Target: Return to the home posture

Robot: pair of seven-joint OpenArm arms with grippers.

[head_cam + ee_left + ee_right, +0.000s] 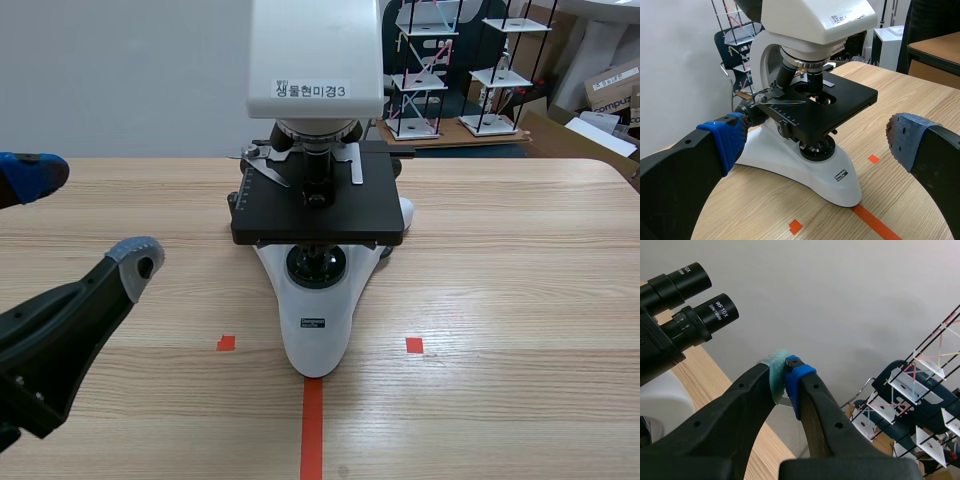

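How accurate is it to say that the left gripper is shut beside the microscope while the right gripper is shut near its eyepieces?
Only partly. The left gripper is open, not shut: the left wrist view shows its fingers spread wide with the microscope ahead. The right gripper is indeed shut, on nothing, near the eyepieces.

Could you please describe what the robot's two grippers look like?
Both grippers are matte black, each with two thick, curved fingers. The left gripper has a bright blue pad and a greyish-blue dotted pad; the right gripper has a pale green pad and a deep blue pad.
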